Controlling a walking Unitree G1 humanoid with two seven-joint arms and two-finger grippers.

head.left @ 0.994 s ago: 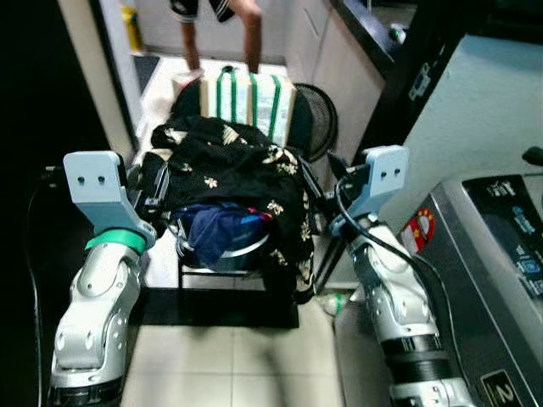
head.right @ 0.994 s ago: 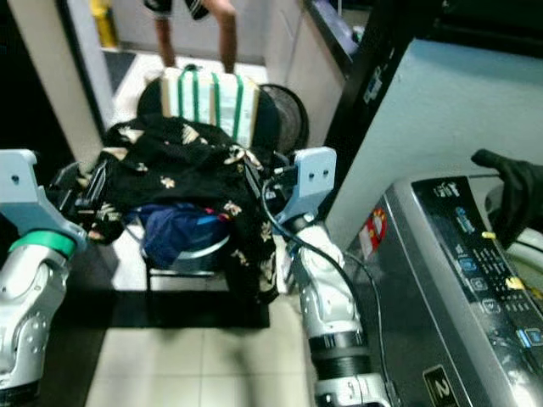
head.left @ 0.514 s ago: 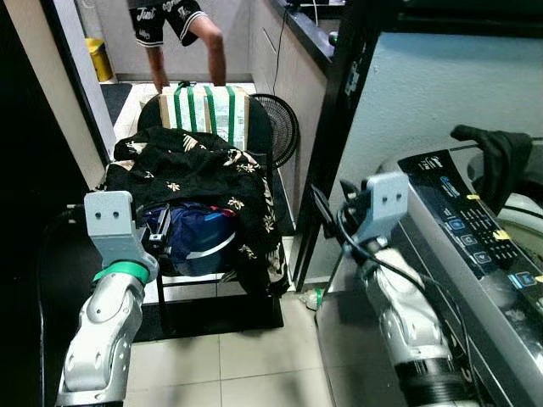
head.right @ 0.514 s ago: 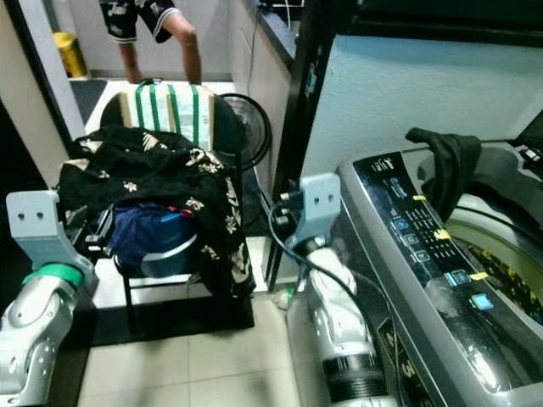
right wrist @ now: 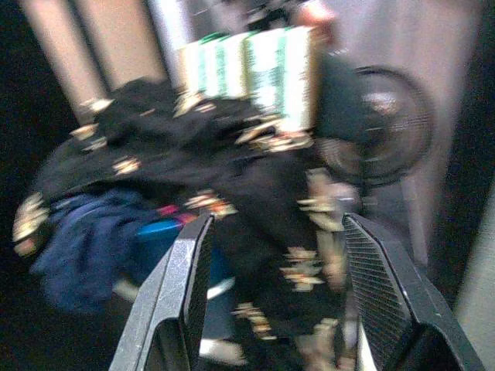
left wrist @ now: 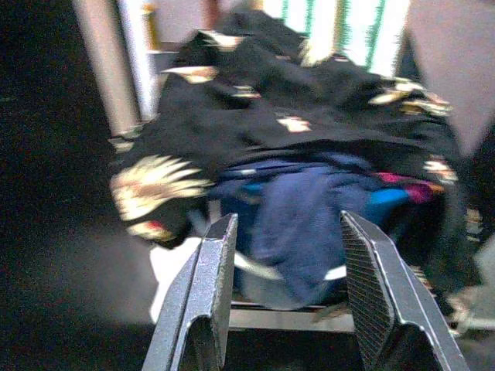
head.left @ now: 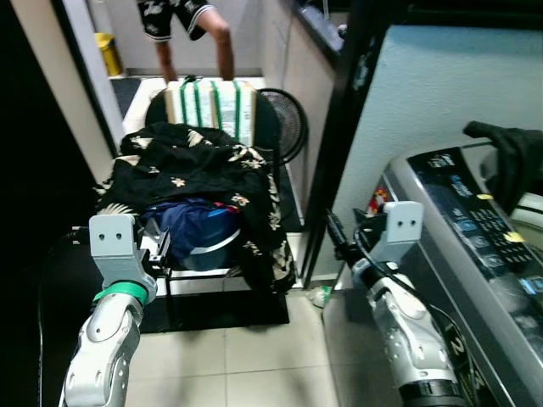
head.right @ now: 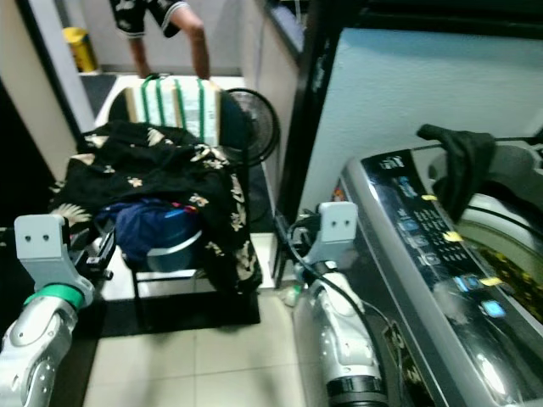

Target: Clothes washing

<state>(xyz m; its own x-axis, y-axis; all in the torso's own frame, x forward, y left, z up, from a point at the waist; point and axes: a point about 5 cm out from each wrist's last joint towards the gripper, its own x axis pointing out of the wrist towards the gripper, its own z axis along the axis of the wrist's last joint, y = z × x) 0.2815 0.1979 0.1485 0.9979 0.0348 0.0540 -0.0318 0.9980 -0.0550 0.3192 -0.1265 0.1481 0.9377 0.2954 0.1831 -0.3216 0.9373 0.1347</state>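
Left eye view | early stage | clothes pile (head.left: 199, 182) unmoved on chair (head.left: 222, 280) | left gripper (left wrist: 288, 294), right gripper (right wrist: 272, 297) spread, empty | one garment (head.left: 507, 157) draped over washer (head.right: 441, 254) rim

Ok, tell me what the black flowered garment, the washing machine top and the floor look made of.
Black flowered garment: thin woven cloth, probably; it drapes in soft folds and has a pale printed pattern.
Washing machine top: glossy plastic or coated metal, hard to say which; it shows bright glare.
Floor: pale glazed tiles with grout lines.
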